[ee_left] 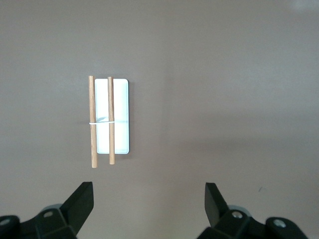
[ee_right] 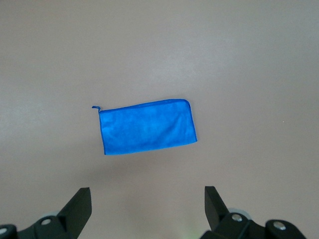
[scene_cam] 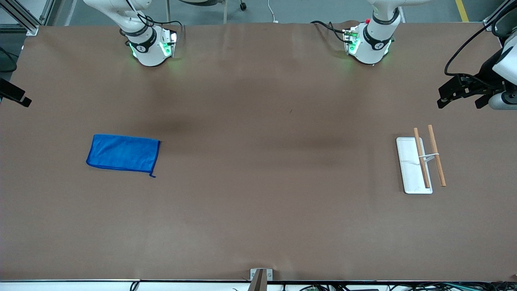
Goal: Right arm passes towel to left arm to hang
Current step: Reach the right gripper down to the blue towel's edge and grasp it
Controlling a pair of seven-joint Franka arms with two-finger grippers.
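Front view: towel (scene_cam: 123,154) lies flat on the table (scene_cam: 258,210) at mid-left of frame, toward the right arm's end, loop corner at its lower right, nothing touching it. Rack (scene_cam: 420,163), a white base w/ two wooden rods, sits at mid-right, toward the left arm's end, well apart from the towel. Right arm (scene_cam: 141,34) base at upper left, left arm (scene_cam: 375,36) base at upper right. Left gripper (scene_cam: 464,95) shows at the right edge, up in the air above the rack end. Right gripper barely shows at the left edge.

Left wrist view: left gripper (ee_left: 149,204) has fingers spread wide, empty, high over bare table; rack (ee_left: 110,119) is in upper-left centre of frame. This arm waits.

Right wrist view: right gripper (ee_right: 147,204) also spread wide, empty, high above; towel (ee_right: 147,126) is centre frame, loop at its upper-left corner.

Step, as I judge: start, pickup not yet begun. Next move calls for the right gripper to drop onto a towel edge, pinch, lift, carry twd table centre for handover.
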